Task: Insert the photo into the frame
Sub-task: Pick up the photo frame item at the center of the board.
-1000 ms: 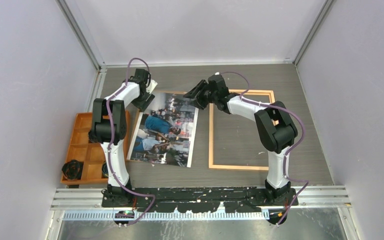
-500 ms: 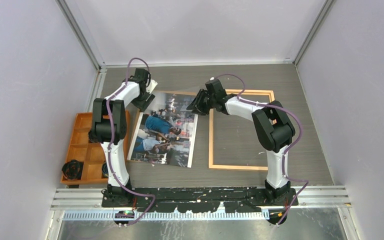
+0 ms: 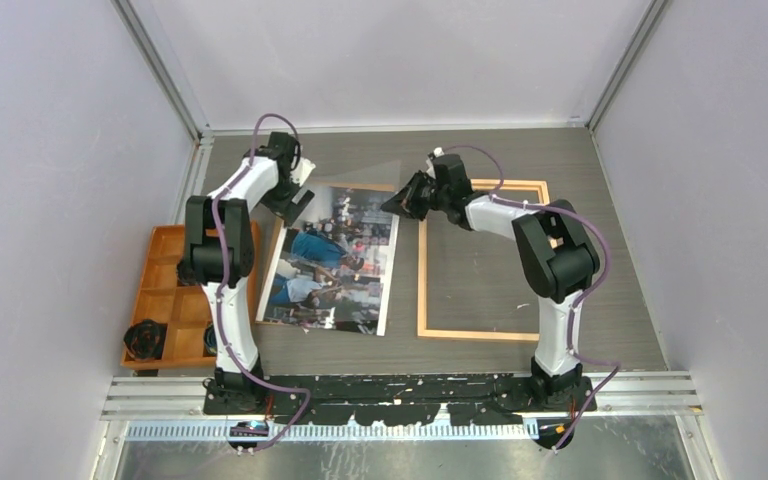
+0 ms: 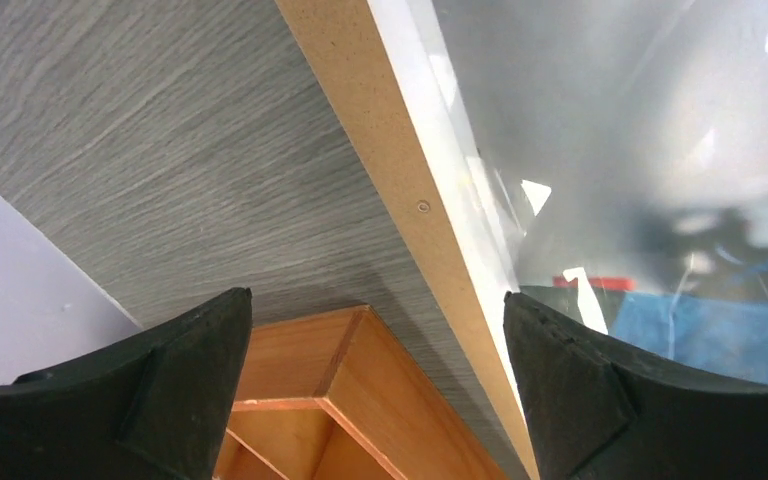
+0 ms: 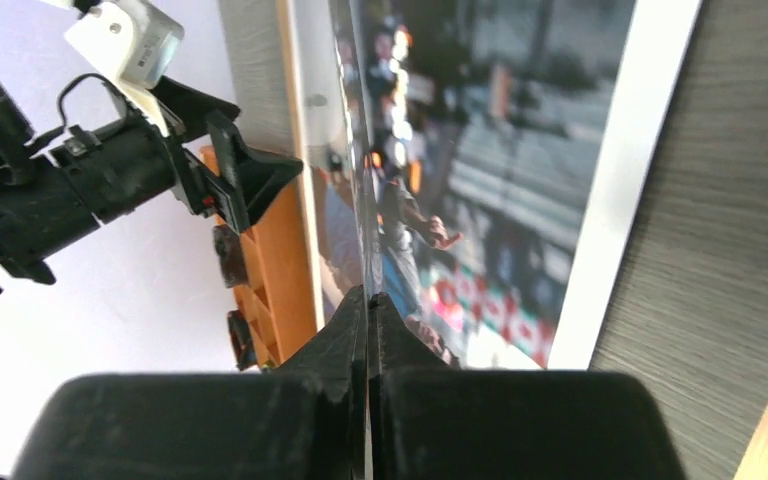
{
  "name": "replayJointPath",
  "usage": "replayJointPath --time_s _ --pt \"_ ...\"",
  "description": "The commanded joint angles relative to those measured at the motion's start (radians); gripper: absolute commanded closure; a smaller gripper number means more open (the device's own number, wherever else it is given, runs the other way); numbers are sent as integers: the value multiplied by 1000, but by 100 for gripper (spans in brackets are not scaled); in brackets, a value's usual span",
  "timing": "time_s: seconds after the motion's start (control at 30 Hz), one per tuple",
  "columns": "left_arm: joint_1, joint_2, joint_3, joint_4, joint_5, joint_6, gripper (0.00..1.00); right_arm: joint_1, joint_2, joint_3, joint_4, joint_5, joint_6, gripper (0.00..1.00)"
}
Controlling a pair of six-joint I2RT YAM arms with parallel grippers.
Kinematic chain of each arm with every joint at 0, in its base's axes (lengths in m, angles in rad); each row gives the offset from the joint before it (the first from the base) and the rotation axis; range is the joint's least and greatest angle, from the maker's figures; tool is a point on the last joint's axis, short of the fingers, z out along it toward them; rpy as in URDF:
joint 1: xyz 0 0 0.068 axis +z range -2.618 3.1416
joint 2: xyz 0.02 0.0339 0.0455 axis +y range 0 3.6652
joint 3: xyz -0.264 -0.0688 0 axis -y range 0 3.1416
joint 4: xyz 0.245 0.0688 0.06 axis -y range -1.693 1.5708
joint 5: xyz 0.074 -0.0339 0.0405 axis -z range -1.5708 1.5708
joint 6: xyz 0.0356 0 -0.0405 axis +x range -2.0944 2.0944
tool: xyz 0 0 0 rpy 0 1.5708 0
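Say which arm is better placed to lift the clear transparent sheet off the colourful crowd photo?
Right. The right gripper is shut on the far right edge of the clear transparent sheet, which looks raised off the colourful rectangular paper photo. The left gripper hangs open over the far left corner, empty.

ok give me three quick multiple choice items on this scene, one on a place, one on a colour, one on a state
1. In the top view, where does the frame lie relative to the photo?
A) to its left
B) to its right
C) on top of it

2. What colour is the compartment tray?
A) orange
B) green
C) white

3. The right pincer is:
A) wide open
B) shut on the clear sheet
C) shut on the frame

Answers:
1 B, the frame sits right of the photo, with a gap between them.
2 A, its walls and dividers are orange.
3 B, the right wrist view shows it pinching the sheet's thin edge.
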Motion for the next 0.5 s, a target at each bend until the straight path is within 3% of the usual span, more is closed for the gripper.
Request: replayJointPath --time_s 0.0,0.2,0.33,0.47 --pt "7 -38 161 -198 112 -23 0 -54 -111 98 -61 -139 -62 99" --pt "-57 -75 344 -324 207 -68 0 -222 -278 152 -453 -207 -226 99" --pt "-150 -75 346 -310 224 -110 0 -325 -417 184 -828 -57 -426 99" --pt "-253 -36 375 -331 336 -198 0 -394 -584 158 -997 101 -515 99"
